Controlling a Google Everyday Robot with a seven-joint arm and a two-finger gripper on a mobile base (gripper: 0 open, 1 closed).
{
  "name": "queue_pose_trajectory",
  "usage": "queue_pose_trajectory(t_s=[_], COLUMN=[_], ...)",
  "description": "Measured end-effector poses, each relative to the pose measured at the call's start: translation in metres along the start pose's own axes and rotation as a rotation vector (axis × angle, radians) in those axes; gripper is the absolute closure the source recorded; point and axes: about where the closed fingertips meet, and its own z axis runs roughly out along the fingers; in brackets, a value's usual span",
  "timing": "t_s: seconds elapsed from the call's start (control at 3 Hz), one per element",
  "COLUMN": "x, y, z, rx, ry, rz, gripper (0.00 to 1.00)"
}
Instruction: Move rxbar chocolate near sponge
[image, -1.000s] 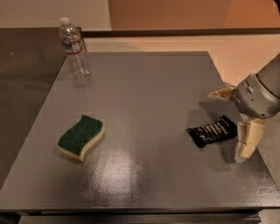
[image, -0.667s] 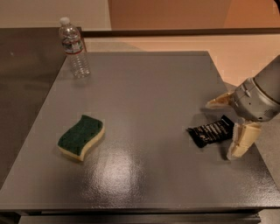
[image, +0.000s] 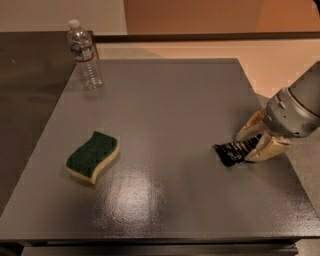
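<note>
Over at the right of the surface (image: 165, 100), the tool (image: 243, 149) has drawn in from wide and clamps the rxbar chocolate (image: 229, 153); sponge (image: 92, 156) unmoved.

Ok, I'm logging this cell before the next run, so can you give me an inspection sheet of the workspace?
Surface: dark grey table, glossy, glare near the front.
Job's things: rxbar chocolate lies at the right; sponge lies at the left, well apart from it.
Clutter: water bottle upright at the back-left corner.
Grippers: gripper low at the bar's right end, near the table's right edge.
Cables: nothing seen.
Surroundings: dark counter to the left.
</note>
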Motion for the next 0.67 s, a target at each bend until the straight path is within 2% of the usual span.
queue_pose_trajectory(t_s=[0.33,0.67], x=[-0.003,-0.019], y=[-0.001,-0.005], z=[-0.003,-0.004], rx=[-0.001,0.002], ry=[-0.006,-0.012], rz=[0.001,0.013], gripper=[0.87,1.0])
